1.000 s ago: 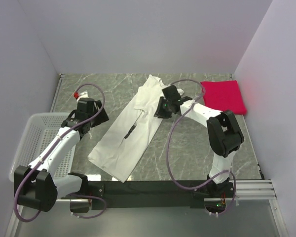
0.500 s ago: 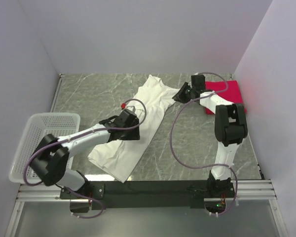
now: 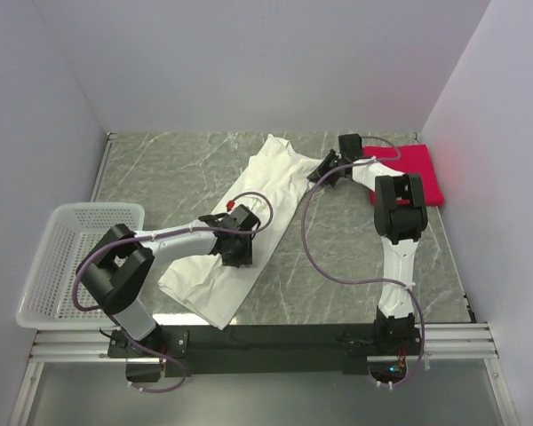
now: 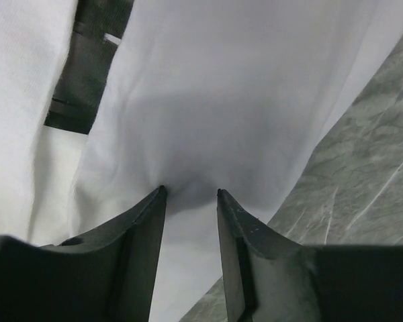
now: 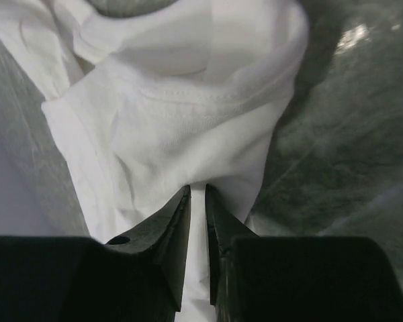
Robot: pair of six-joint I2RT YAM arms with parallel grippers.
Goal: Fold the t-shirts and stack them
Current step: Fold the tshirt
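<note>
at left: basket (image 3: 49, 257) | far right: red t-shirt (image 3: 426, 169) | centre: white t-shirt (image 3: 271, 177)

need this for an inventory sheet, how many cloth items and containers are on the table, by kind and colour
white t-shirt: 1
red t-shirt: 1
white mesh basket: 1
total: 3

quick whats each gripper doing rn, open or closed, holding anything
left gripper: partly open, tips pressed on the white t-shirt, cloth bunching between them, not clamped
right gripper: closed, empty, tips at the white t-shirt
</note>
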